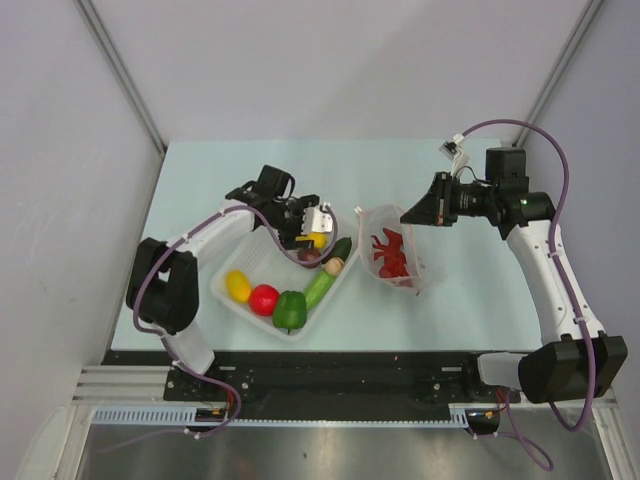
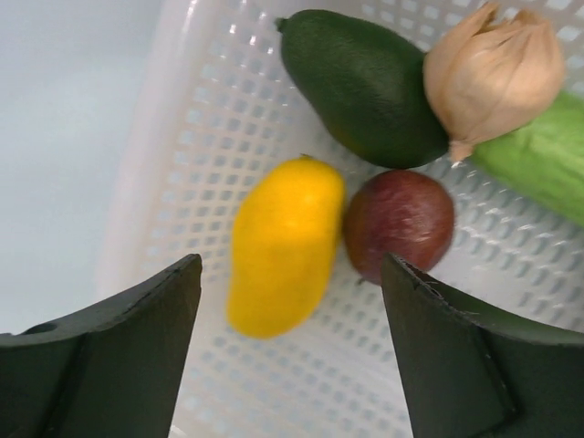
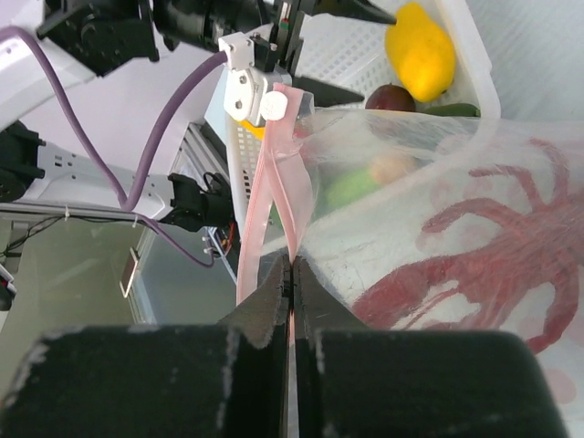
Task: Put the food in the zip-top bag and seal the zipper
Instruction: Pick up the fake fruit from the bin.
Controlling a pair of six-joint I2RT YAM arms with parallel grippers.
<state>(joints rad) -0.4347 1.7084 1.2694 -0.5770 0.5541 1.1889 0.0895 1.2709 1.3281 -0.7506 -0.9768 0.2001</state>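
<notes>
My left jaws stand wide apart and hold nothing. They hang over the far end of the white basket (image 1: pixel 226 301), and the yellow piece (image 2: pixel 285 245) lies straight ahead in the gap between them, about midway. Its long axis runs away from me, nearly in line with the fingers and leaning only a little. I judge that closing would squeeze it across its narrow width, which suits it.

The plum (image 2: pixel 399 225) touches the yellow piece on its right side and sits close to my right-hand finger. That is the spot to watch, since the finger could come down on the plum instead of beside it. The dark green fruit (image 2: pixel 360 84), the onion (image 2: pixel 493 68) and the cucumber (image 2: pixel 538 164) lie farther off, beyond the gap.

My right jaws are pressed tight together on the zipper (image 3: pixel 262 192), pinching the pink strip and holding that edge of the bag (image 1: pixel 375 218) up off the tabletop (image 1: pixel 200 170). The bag stands just to the right of the basket, with the lobster (image 3: pixel 474 246) already inside.

The left arm is the one nearer the food. Anything it lifts has to travel right, over the basket's rim, toward the mouth the right jaws hold up. How wide that mouth gapes I cannot tell.
</notes>
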